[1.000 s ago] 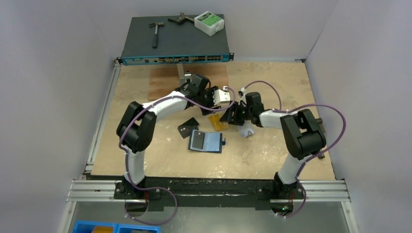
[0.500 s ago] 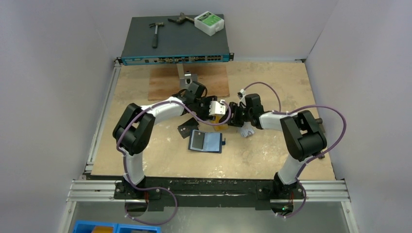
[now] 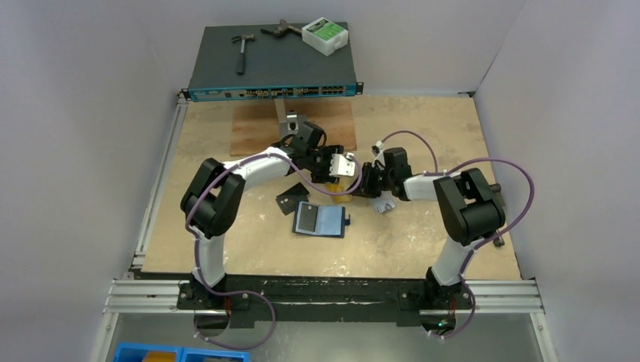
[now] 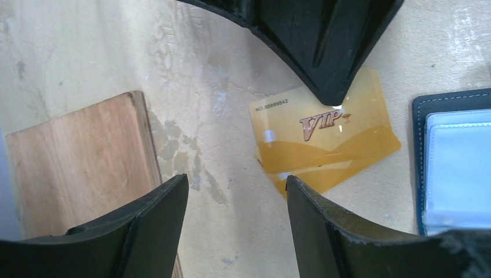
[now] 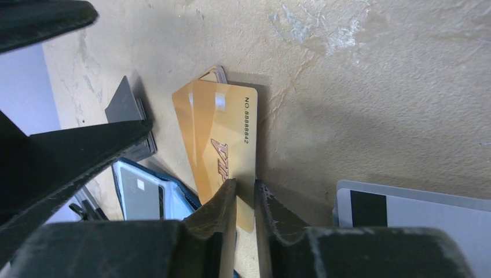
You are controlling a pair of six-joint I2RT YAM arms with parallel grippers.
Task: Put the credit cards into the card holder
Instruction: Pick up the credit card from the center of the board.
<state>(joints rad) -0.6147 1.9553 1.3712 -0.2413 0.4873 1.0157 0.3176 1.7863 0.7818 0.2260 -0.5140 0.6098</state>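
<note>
One gold card (image 5: 217,133), edge pinched in right gripper (image 5: 246,194), left gripper (image 4: 235,179) spread just beside

In the top view both arms reach toward the middle of the frame, elbows bent outward at left and right. The left arm (image 3: 249,167) stretches rightward, and the left gripper (image 4: 234,185) points down with its jaws spread wide. The right arm (image 3: 423,185) stretches leftward and low. The right gripper (image 5: 244,188) has its 2 fingers drawn nearly together, pinching the edge of a gold card (image 5: 214,133).
</note>
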